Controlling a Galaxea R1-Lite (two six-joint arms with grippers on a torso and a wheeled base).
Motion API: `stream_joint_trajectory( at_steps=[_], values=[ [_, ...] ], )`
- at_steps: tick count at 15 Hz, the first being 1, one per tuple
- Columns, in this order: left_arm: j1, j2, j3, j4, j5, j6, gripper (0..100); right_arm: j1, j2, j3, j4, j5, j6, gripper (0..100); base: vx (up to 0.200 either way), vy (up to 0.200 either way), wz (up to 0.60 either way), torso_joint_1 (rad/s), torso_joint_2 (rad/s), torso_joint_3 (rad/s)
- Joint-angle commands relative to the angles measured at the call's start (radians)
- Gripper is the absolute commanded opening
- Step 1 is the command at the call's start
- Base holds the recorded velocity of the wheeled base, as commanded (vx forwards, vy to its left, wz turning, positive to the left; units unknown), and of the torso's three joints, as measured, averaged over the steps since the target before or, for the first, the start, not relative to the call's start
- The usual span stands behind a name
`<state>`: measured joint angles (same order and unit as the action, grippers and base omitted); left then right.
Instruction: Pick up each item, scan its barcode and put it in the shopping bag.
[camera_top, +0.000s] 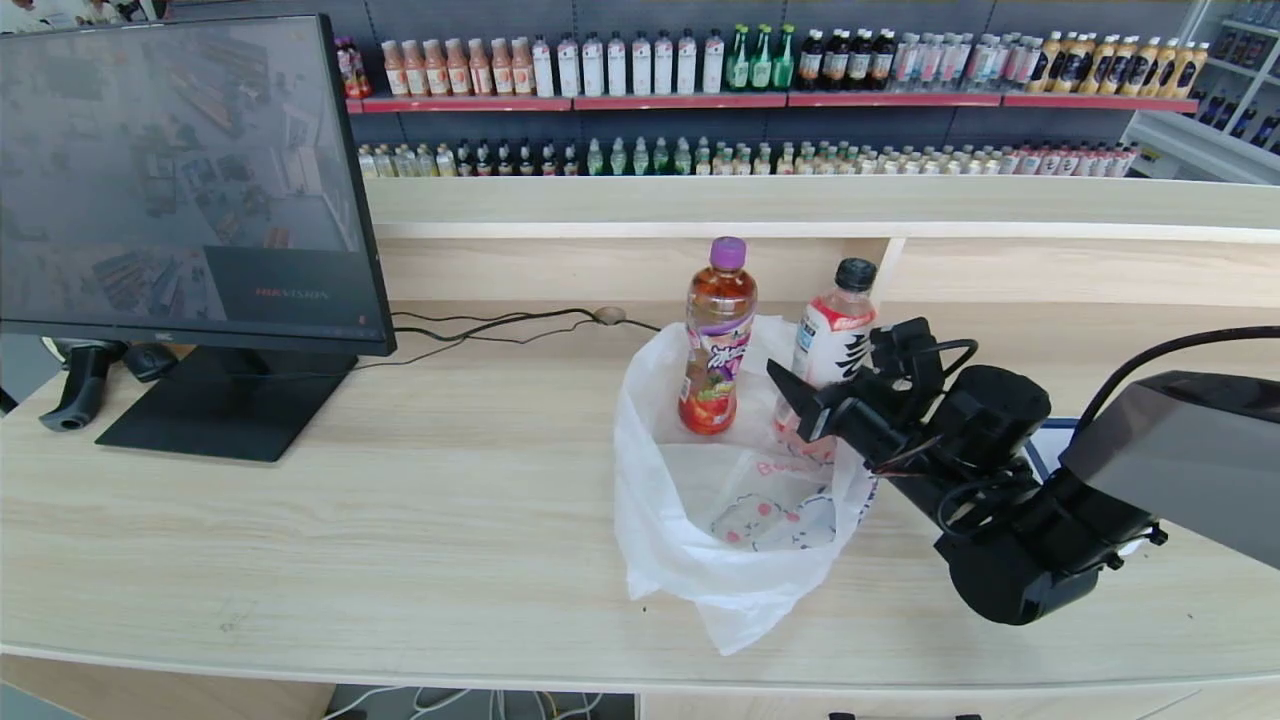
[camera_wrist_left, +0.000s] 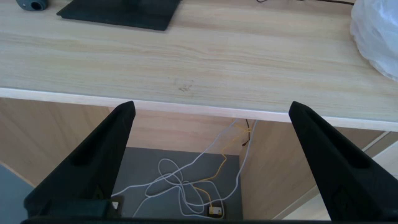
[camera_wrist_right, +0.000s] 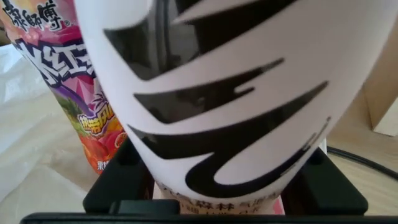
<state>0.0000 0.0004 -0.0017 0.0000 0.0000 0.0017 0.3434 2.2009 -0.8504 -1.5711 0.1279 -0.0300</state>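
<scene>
The right hand (camera_top: 822, 385) pinches the white bottle (camera_top: 838, 335) low on its body, one finger on each side. In the right wrist view the striped label (camera_wrist_right: 236, 93) sits deep between them, a hold that keeps the bottle upright and most of its label bare for a reader. Whether its base rests on the bag's bottom or hangs just above cannot be told. The purple-capped bottle (camera_top: 717, 340) stands upright just beside it, toward the far edge, already in the shopping bag. It touches the far rim of the shopping bag (camera_top: 660, 480) and stands inside the mouth. The bag lies slumped at mid-bench with its mouth gaping upward, reaching to the near edge, so items can be dropped straight in. A black scanner (camera_top: 75, 385), as I judge it, stands by the left edge under the monitor (camera_top: 180, 180), well apart from the held bottle, which is already in the bag. The left hand (camera_wrist_left: 211, 109) hangs with its fingers spread wide and gripping nothing, just off the near edge, out of the way.
</scene>
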Motion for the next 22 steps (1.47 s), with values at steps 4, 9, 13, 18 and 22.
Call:
stream_joint_trajectory(
  at_steps=[4,9,13,18,22],
  values=[
    [0.000,0.000,0.002,-0.002,0.000,0.000,100,0.020,0.008,0.036,0.000,0.001,0.007,100,0.000,0.000,0.00,0.000,0.00,0.000],
    [0.000,0.000,0.002,-0.002,0.000,0.000,100,0.022,-0.018,0.059,0.000,0.001,0.009,100,0.000,0.000,0.00,0.000,0.00,0.000],
    [0.000,0.001,0.002,-0.002,0.000,0.000,100,0.029,-0.145,0.165,0.000,0.001,0.009,100,0.000,0.000,0.00,0.000,0.00,0.000],
    [0.000,0.001,0.002,-0.003,0.000,-0.005,100,0.034,-0.329,0.255,0.000,0.001,0.007,100,0.000,0.000,0.00,0.000,0.00,0.000],
    [0.000,0.000,0.002,-0.003,0.000,-0.003,100,-0.007,-0.415,0.304,0.000,0.001,0.013,100,0.000,0.000,0.00,0.000,0.00,0.000]
  ],
)
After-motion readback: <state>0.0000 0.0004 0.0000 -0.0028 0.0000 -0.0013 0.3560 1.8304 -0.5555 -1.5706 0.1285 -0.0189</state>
